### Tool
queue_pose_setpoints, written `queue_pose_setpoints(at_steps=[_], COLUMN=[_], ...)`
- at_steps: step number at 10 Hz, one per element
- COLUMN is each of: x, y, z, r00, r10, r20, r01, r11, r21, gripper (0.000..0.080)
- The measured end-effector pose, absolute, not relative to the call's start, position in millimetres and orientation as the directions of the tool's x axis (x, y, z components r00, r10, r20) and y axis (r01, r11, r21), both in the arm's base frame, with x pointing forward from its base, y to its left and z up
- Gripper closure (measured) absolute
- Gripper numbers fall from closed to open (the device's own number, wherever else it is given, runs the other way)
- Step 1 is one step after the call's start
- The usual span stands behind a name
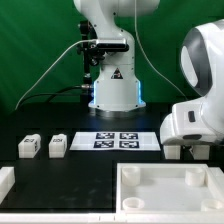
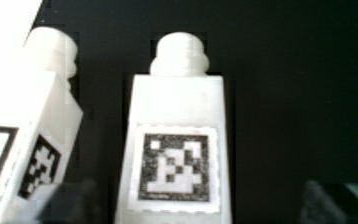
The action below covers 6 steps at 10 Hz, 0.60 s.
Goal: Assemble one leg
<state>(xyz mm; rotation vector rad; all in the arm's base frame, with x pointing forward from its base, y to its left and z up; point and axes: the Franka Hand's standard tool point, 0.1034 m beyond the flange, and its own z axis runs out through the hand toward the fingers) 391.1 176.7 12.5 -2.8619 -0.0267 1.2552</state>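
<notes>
In the wrist view two white legs lie side by side on the black table. One leg [image 2: 176, 130] is in the middle, with a tag on its face and a rounded peg at its far end. The second leg [image 2: 34, 110] lies beside it. My gripper [image 2: 202, 205] is open, low over the middle leg, with one dark finger [image 2: 66, 205] close to one side and the other finger [image 2: 345, 200] further off. In the exterior view my gripper [image 1: 186, 152] is at the right and partly hides these two legs. Two more legs [image 1: 28, 146] [image 1: 58, 145] lie at the left.
The large white tray-like piece [image 1: 165, 195] lies at the front right, just in front of my gripper. The marker board [image 1: 118, 139] lies in the middle. Another white part [image 1: 5, 180] shows at the front left edge. The robot base [image 1: 112, 90] stands behind.
</notes>
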Motion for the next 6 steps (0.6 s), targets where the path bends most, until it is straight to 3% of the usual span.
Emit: queue_pose_setpoints(at_steps=[1, 2, 3, 6], x=[391.0, 391.0, 391.1, 391.0], y=[176.7, 176.7, 176.7, 176.7], z=[12.4, 12.4, 12.4, 12.4], r00=[0.677, 0.677, 0.677, 0.677], r10=[0.022, 0.022, 0.022, 0.022], r20=[-0.735, -0.736, -0.735, -0.735], r01=[0.009, 0.009, 0.009, 0.009], r11=[-1.000, -1.000, -1.000, -1.000], r21=[-0.022, -0.022, -0.022, -0.022], gripper=[0.0383, 0.0383, 0.0508, 0.0508])
